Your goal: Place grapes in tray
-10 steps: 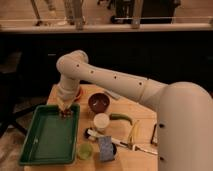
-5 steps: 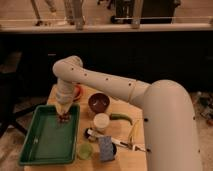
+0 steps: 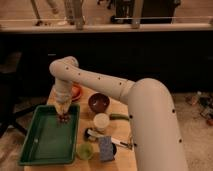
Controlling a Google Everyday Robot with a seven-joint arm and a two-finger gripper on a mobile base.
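Grapes (image 3: 64,118): judged light, soft and easily bruised, with smooth skins that could slip under a hard pinch. A bunch flexes at its stems, so single berries may tear off if pulled sideways. The best hold is probably at the top of the cluster or the main stem, with gentle pressure, so the load hangs below the fingers and no berry is crushed. If these are plastic imitations (cannot be ruled out), they would be stiffer and more forgiving.

Appearance: a small dark purplish-red clump, lumpy in outline. Individual berries cannot be counted.

Position: the grapes sit right under the gripper (image 3: 63,113), over the upper right part of the green tray (image 3: 35,150), near its far rim. Whether they touch the tray floor or hang just above it cannot be told.

Gripper: it points downward at the end of the white arm (image 3: 100,85), low over the tray. It appears to be pinching the cluster from above, with the clump directly at its tips.

Release from this low height looks safe for the fruit.
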